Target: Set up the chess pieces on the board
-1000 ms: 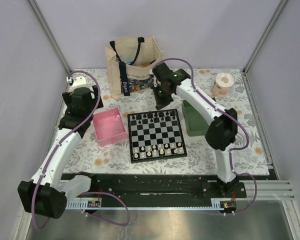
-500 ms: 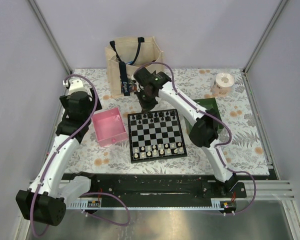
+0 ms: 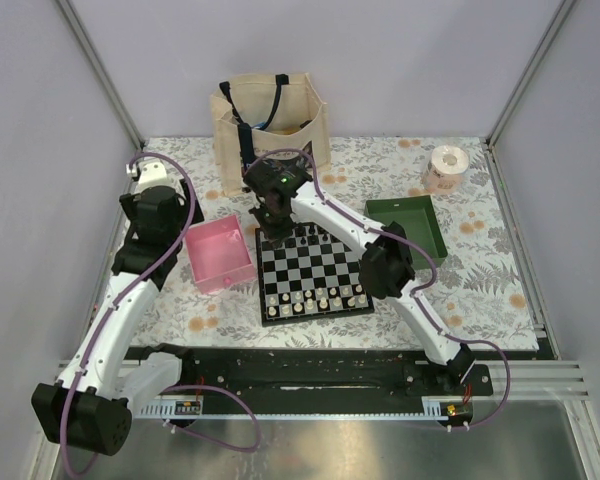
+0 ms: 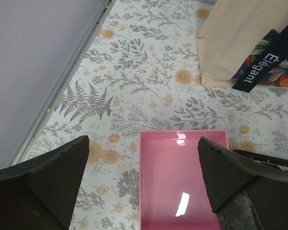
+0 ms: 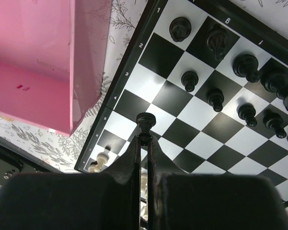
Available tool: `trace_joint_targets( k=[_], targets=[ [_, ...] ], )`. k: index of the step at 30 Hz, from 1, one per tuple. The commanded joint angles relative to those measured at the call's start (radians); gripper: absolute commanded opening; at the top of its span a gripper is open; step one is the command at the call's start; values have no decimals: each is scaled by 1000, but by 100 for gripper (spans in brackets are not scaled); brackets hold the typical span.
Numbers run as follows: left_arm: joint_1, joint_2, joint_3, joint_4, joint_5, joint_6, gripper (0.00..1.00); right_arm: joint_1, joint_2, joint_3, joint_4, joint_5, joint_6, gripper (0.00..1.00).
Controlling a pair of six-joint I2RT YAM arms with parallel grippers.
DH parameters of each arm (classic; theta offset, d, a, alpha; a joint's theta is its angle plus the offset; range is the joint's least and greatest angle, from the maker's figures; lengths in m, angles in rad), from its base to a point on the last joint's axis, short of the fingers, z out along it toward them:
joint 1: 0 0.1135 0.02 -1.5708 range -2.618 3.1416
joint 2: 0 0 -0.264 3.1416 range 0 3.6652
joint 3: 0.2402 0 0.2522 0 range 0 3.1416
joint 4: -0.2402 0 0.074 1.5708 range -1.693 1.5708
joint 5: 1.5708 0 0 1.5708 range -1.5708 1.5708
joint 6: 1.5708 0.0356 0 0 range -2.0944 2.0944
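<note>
Right pincer [image 5: 145,143], clenched on tiny black plastic pawn [image 5: 145,122], swung from green plastic tray [image 3: 408,222] to chequered black-and-white chessboard [image 5: 192,158] far-left corner; placement likely next. Left pincer [image 4: 143,143] open.

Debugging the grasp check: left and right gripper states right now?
Left gripper: open, empty, above the pink tray.
Right gripper: shut on a black pawn, over the board.
</note>
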Motion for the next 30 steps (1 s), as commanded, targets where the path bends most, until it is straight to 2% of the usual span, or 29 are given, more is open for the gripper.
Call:
trace_joint_targets(
  k=[1, 30],
  targets=[
    [5, -7, -9, 53, 13, -2, 99, -5, 10, 44, 37, 7, 4, 0],
    [5, 10, -5, 56, 18, 11, 99, -2, 121, 93, 106, 67, -2, 2]
  ],
)
